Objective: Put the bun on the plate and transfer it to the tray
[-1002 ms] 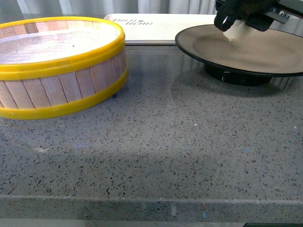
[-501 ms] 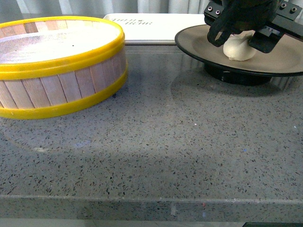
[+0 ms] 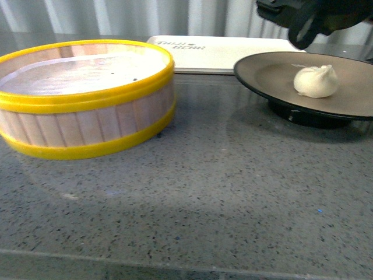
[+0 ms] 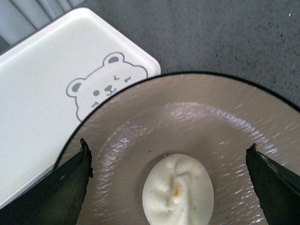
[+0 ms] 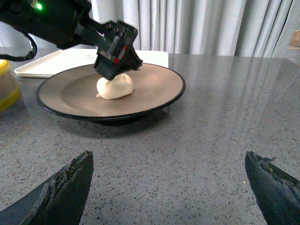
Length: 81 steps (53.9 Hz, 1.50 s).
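Note:
The white pleated bun rests on the grey-brown plate, a little off its middle. My left gripper hovers just above the bun, open, its fingers spread wide on either side and touching nothing. The cream-white tray lies flat right behind the plate, which overlaps its near corner in the left wrist view. My right gripper is open and low over the bare counter, some way in front of the plate.
A round wooden steamer basket with yellow rims stands on the counter to the left of the plate. The grey speckled counter stretches in front. Curtains hang behind the tray.
The left gripper set the bun on the plate, let go and lifted off it. The front view has shifted, so everything sits further right in the picture.

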Available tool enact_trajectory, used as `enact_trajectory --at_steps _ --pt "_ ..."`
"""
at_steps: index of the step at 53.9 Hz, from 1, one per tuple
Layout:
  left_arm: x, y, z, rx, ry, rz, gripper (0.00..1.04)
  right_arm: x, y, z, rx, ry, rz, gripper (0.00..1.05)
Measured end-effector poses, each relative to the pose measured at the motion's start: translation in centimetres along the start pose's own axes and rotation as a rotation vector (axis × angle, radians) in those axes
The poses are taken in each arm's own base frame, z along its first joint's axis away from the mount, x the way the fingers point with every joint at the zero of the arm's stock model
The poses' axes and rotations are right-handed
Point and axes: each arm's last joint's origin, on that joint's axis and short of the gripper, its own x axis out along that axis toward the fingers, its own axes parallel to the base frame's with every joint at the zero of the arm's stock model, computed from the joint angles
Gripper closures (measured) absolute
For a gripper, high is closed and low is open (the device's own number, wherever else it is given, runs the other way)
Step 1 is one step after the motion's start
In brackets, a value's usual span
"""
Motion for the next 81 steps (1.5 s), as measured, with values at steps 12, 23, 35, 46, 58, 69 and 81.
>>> enact_trajectory --at_steps 12,23,35,46,58,69,81 --pt "-8.9 5.6 1.2 -0.063 -0.216 0.094 0.07 0.0 0.0 0.0 0.000 0.000 0.000 0.08" --pt "-21.8 12.2 -5.5 -0.103 -0.275 0.224 0.07 0.0 0.0 0.0 0.000 0.000 0.000 0.08" --pt "-27.9 14.9 -15.6 -0.337 -0.346 0.624 0.37 0.0 0.0 0.0 0.000 0.000 -0.002 0.08" --pt "-29.2 13.2 -22.3 -0.384 -0.301 0.651 0.75 0.0 0.0 0.0 0.000 0.000 0.000 0.08" --pt "-30.4 12.2 -25.2 -0.392 -0.311 0.649 1.01 0.0 0.0 0.0 0.000 0.000 -0.002 0.08" --pt "-30.8 11.0 -27.0 -0.396 -0.311 0.652 1.01 0.0 0.0 0.0 0.000 0.000 0.000 0.08" --pt "-31.2 10.1 -28.1 -0.395 -0.314 0.654 1.01 0.0 0.0 0.0 0.000 0.000 0.000 0.08"
